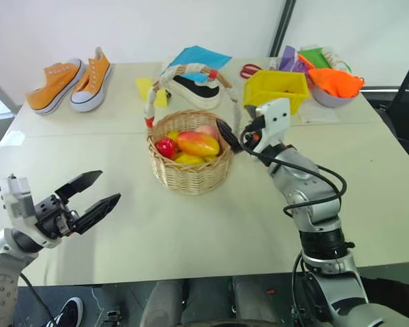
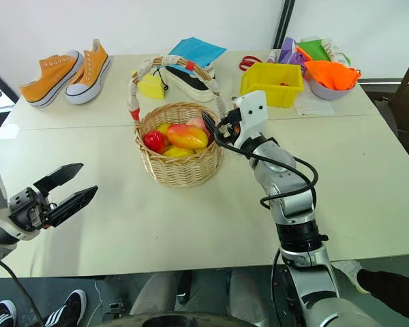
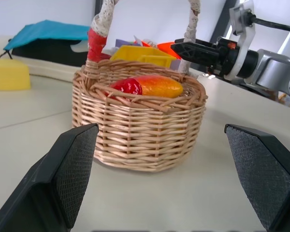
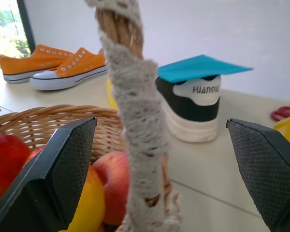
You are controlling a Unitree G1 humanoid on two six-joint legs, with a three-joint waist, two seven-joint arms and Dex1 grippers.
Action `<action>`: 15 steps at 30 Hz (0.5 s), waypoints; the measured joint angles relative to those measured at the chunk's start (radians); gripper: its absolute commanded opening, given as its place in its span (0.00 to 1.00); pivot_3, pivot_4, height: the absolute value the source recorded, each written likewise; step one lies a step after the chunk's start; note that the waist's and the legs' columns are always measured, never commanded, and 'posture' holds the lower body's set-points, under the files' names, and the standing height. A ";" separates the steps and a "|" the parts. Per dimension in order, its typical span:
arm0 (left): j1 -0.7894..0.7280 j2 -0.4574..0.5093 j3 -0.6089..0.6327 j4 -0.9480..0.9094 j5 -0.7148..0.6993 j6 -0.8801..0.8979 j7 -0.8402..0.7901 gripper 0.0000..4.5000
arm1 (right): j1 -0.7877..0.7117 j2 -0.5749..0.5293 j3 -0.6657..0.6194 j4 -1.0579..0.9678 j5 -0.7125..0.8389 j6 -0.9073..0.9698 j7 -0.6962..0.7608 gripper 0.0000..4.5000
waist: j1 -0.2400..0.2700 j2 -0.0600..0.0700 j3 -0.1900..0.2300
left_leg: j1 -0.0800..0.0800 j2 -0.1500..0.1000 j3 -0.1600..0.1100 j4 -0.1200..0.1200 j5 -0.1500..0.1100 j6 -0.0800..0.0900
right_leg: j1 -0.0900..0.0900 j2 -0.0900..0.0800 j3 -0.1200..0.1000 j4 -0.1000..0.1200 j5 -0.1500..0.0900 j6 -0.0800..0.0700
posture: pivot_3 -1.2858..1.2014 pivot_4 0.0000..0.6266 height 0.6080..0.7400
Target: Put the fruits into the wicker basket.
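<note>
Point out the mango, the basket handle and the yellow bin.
mango [image 1: 198, 144], left eye view, middle of its orange side.
basket handle [image 4: 135, 96], right wrist view, its white wrapping.
yellow bin [image 1: 276, 90], left eye view, its front wall.

Right end effector [image 4: 162, 174] spread wide, basket handle [image 4: 135, 121] between fingers [image 4: 63, 169]
</note>
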 measured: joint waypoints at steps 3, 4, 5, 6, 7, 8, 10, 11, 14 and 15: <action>0.029 -0.023 -0.013 0.000 0.032 -0.033 -0.003 1.00 | -0.005 -0.001 0.002 0.036 -0.034 -0.016 0.002 0.57 | 0.004 0.000 0.000 | 0.000 0.000 0.000 -0.001 0.000 0.000 | -0.001 0.000 -0.001 0.001 0.000 0.000 | 0.52 0.24 1.00; 0.028 -0.024 -0.019 0.000 0.034 -0.039 -0.001 1.00 | -0.005 -0.001 0.005 0.047 -0.045 -0.023 0.003 0.44 | 0.007 0.000 0.000 | 0.000 0.000 -0.001 -0.001 0.000 0.000 | -0.001 0.000 -0.001 0.001 0.000 0.000 | 0.52 0.24 1.00; 0.025 -0.024 -0.025 0.000 0.038 -0.045 0.001 1.00 | -0.005 -0.001 0.009 0.052 -0.052 -0.031 0.004 0.32 | 0.009 0.000 0.000 | 0.000 0.000 -0.001 -0.001 0.000 0.000 | -0.001 0.000 -0.001 0.001 0.000 0.000 | 0.52 0.24 1.00; 0.019 -0.024 -0.029 0.000 0.041 -0.049 0.004 1.00 | -0.005 0.000 0.010 0.055 -0.058 -0.036 0.005 0.20 | 0.009 0.000 0.000 | 0.000 0.000 -0.001 -0.001 0.000 0.000 | -0.001 0.000 -0.001 0.001 0.000 0.000 | 0.52 0.24 1.00; 0.012 -0.023 -0.033 0.000 0.041 -0.052 0.007 1.00 | -0.004 0.000 0.010 0.060 -0.062 -0.042 0.005 0.08 | 0.008 0.000 0.000 | 0.000 0.000 -0.001 0.000 0.000 0.000 | 0.000 0.000 -0.001 0.000 0.000 0.000 | 0.52 0.24 1.00; 0.002 -0.023 -0.041 0.000 0.045 -0.054 0.010 1.00 | -0.005 0.000 0.006 0.064 -0.063 -0.052 0.006 0.01 | 0.008 0.000 0.000 | 0.000 0.000 0.000 0.000 0.000 0.000 | 0.000 0.000 -0.001 0.000 0.000 0.000 | 0.52 0.24 1.00; -0.022 -0.023 -0.057 0.000 0.052 -0.055 0.027 1.00 | -0.005 -0.004 -0.003 0.073 -0.067 -0.063 0.007 0.01 | 0.009 0.000 0.000 | 0.000 0.000 0.000 0.000 0.000 0.000 | 0.000 0.000 -0.001 0.000 0.000 0.000 | 0.52 0.24 1.00; -0.033 -0.023 -0.069 0.000 0.053 -0.054 0.035 1.00 | -0.006 -0.010 -0.010 0.080 -0.067 -0.066 0.006 0.01 | 0.009 0.000 0.000 | 0.000 0.000 0.000 0.000 0.000 0.000 | 0.000 0.000 -0.001 0.000 0.000 0.000 | 0.52 0.24 1.00; -0.109 -0.024 -0.137 0.001 0.076 -0.049 0.078 1.00 | -0.011 -0.081 -0.056 0.106 -0.065 -0.087 0.022 0.01 | 0.019 0.000 0.000 | 0.000 -0.001 -0.001 0.002 0.000 0.000 | 0.001 -0.001 -0.002 0.000 0.000 0.001 | 0.52 0.24 1.00; -0.140 -0.024 -0.163 0.000 0.079 -0.046 0.088 1.00 | -0.012 -0.113 -0.084 0.116 -0.064 -0.098 0.029 0.01 | 0.026 0.000 0.000 | 0.000 -0.001 -0.001 0.002 0.000 0.000 | 0.002 -0.001 -0.002 0.000 0.000 0.001 | 0.52 0.24 1.00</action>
